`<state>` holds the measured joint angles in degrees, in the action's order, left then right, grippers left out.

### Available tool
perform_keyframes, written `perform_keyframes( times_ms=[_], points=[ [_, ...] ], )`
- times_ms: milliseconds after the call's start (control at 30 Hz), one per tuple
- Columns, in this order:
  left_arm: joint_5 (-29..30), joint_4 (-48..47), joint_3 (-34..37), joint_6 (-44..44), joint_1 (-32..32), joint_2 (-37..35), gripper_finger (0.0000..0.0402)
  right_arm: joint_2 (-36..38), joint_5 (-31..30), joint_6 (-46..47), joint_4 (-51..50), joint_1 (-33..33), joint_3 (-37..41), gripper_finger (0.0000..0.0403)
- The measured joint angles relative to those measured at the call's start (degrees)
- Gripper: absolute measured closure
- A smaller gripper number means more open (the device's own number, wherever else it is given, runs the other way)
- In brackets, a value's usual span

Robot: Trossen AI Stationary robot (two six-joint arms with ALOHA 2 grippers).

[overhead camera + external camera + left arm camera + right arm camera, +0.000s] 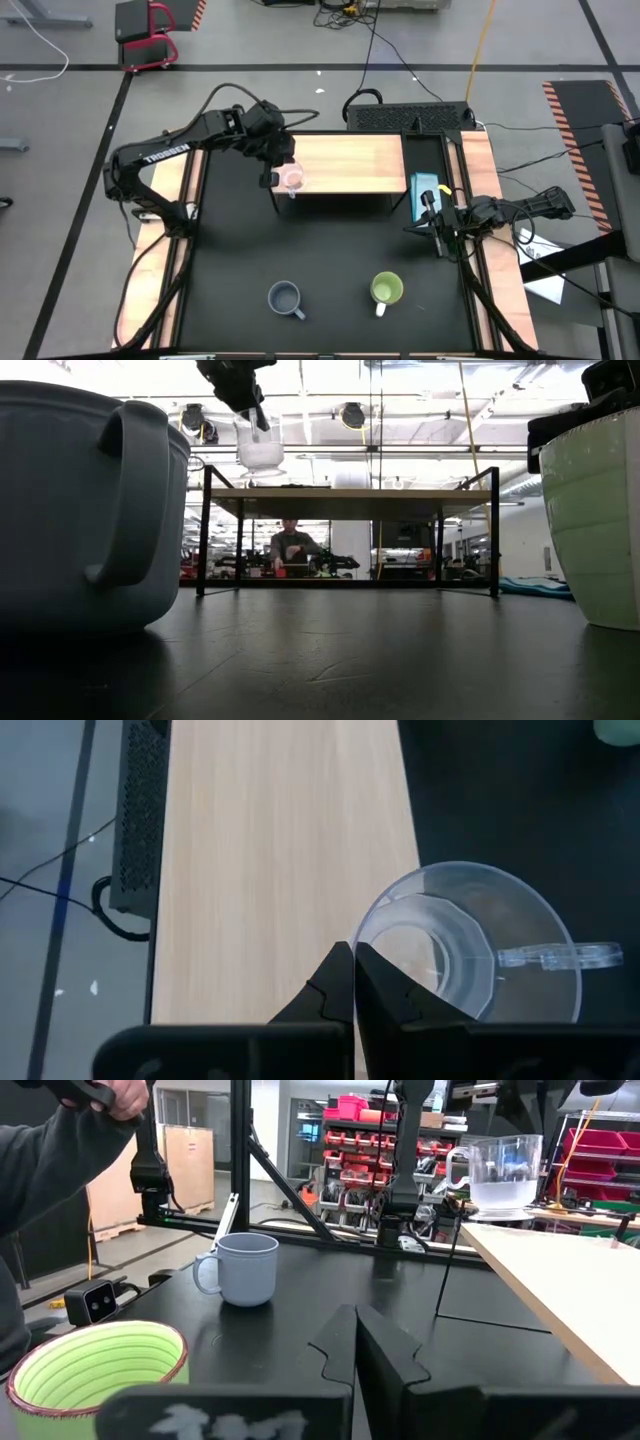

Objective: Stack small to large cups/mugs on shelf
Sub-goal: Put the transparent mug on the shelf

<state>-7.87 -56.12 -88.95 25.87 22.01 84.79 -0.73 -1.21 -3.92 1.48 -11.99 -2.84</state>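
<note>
The small clear glass cup (292,180) hangs in my left gripper (276,168) over the near left corner of the shelf (350,163), a light-wood board on a black frame. In the low view the cup (260,448) is just above the board (380,490). The grey-blue mug (286,298) and the lime-green mug (386,290) stand upright on the black table near its near edge. My right gripper (436,226) waits shut at the table's right side, level with the shelf's right end, touching nothing. My left gripper holds the glass cup by its rim (366,934), on the side opposite the handle (560,957). One finger (390,995) is inside the cup and one outside, coming from above. The cup is lifted clear and upright, partly past the board's near edge.
A blue box (424,190) lies beside the shelf's right end, close to my right gripper. Light-wood side strips (492,170) run along both table sides. A person's sleeve and hand (60,1140) show beyond the table's left side in the right wrist view. The shelf board is bare to the cup's right.
</note>
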Motion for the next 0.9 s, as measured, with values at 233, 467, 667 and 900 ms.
perform_keyframes(
  times_ms=[233, 467, 667, 900],
  points=[
    [-0.12, 0.02, 0.0, -0.01, 1.61, 0.0, 0.0401, -0.2, 0.0, 0.0, 0.0, 0.0, 0.0, 0.0403],
    [-0.15, 0.11, 0.01, 0.8, 3.38, 0.0, 0.0401, -0.2, 0.0, -0.22, 0.0, -0.02, 0.0, 0.0403],
    [-2.14, 0.22, 0.02, 1.38, 4.61, 0.0, 0.0401, -0.2, 0.0, -0.22, 0.0, -0.02, 0.0, 0.0403],
    [-4.56, -2.21, 0.02, 2.16, 4.59, 0.0, 0.0401, -0.22, 0.0, -0.22, 0.0, 0.0, -0.02, 0.0403]
  ],
)
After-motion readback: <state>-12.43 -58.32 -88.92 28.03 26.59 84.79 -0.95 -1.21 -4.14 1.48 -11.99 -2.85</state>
